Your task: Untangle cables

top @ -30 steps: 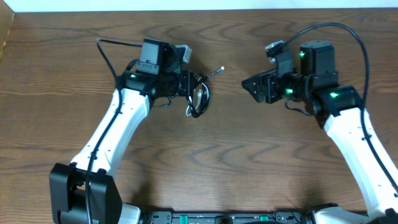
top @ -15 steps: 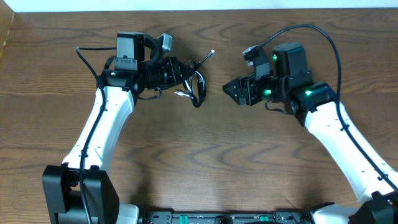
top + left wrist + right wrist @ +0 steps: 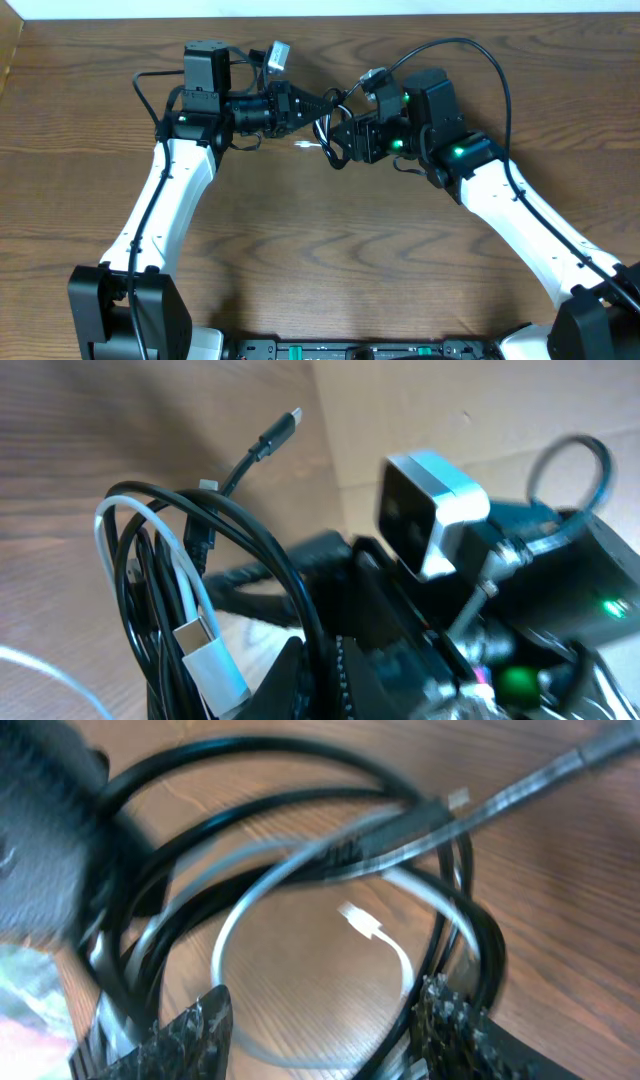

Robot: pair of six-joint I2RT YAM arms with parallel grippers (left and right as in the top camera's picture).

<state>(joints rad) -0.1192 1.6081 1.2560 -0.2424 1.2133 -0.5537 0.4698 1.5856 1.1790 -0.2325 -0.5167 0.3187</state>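
Observation:
The cables point(image 3: 328, 138), a small coil of black cords with one white one, hang from my left gripper point(image 3: 303, 106) above the table's far middle. In the left wrist view that gripper point(image 3: 322, 652) is shut on a black strand, a white plug point(image 3: 205, 652) dangles beside it, and a black plug end point(image 3: 280, 426) sticks up. My right gripper point(image 3: 343, 140) has come up against the coil from the right. Seen from the right wrist, the gripper point(image 3: 320, 1030) is open. Its fingers point(image 3: 190, 1032) straddle the lower part of the coil point(image 3: 300, 850), and the white loop point(image 3: 232, 925) lies between them.
The wooden table point(image 3: 330, 250) spreads below both arms. The right arm's gripper and wrist camera point(image 3: 430, 510) fill the right part of the left wrist view, beside the coil. The thick black arm wire point(image 3: 470, 50) arches over the right arm. A pale wall edge point(image 3: 320, 8) runs along the back.
My right arm has swung left until its fingers reach the coil, and its jaws have narrowed somewhat. The left arm has shifted the held coil slightly right and back.

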